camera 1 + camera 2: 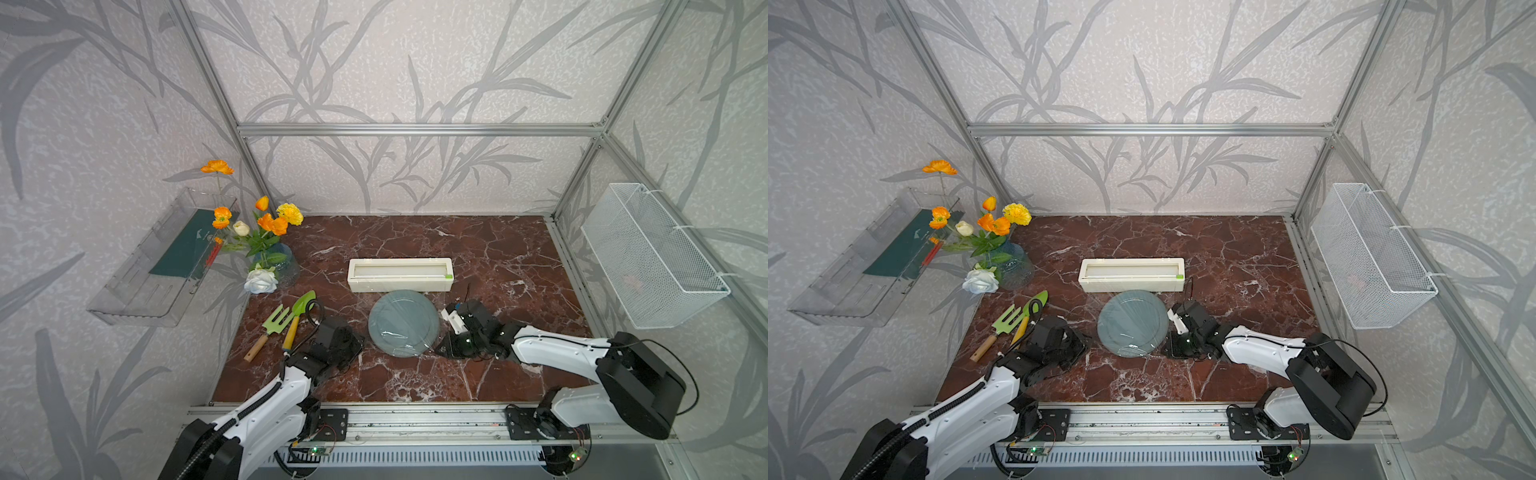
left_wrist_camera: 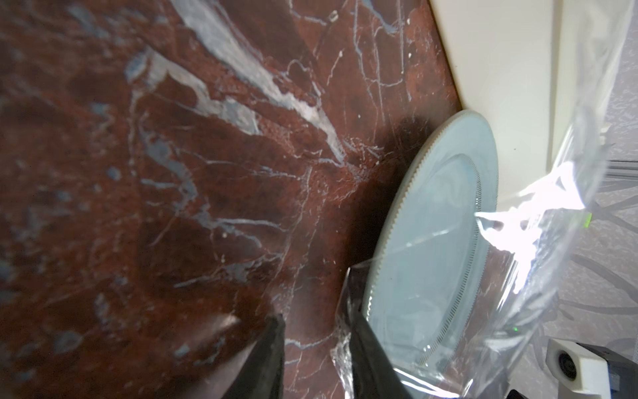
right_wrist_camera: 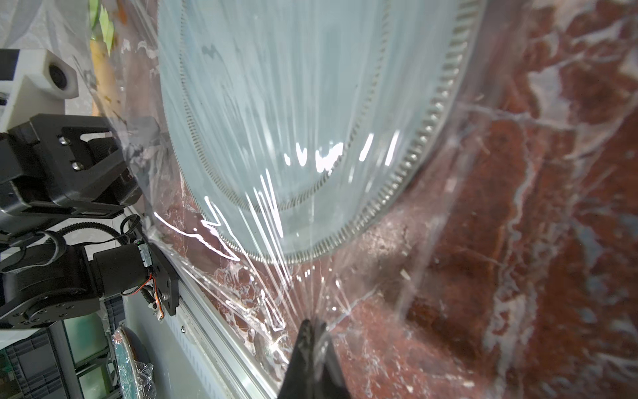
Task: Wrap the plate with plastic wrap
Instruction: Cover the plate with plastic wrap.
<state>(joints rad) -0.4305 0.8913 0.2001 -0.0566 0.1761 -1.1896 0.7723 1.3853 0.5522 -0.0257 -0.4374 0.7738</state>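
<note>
Your plate (image 1: 403, 322) lies mid-table, just near of the dispenser box (image 1: 399, 279), under the plastic wrap (image 3: 262, 283). That film looks light, clingy and easily torn, so pinch its edges. The right gripper (image 3: 312, 331) clamps the wrap's near-right edge. The left gripper (image 2: 316, 321) has its jaws apart at the left edge.

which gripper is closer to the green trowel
Left. The left gripper is between the green trowel and the plate; the right gripper is across the plate, shut on the plastic wrap.

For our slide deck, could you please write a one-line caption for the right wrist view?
Right gripper pinching the plastic wrap, stretched taut over the plate on the marble table.
</note>
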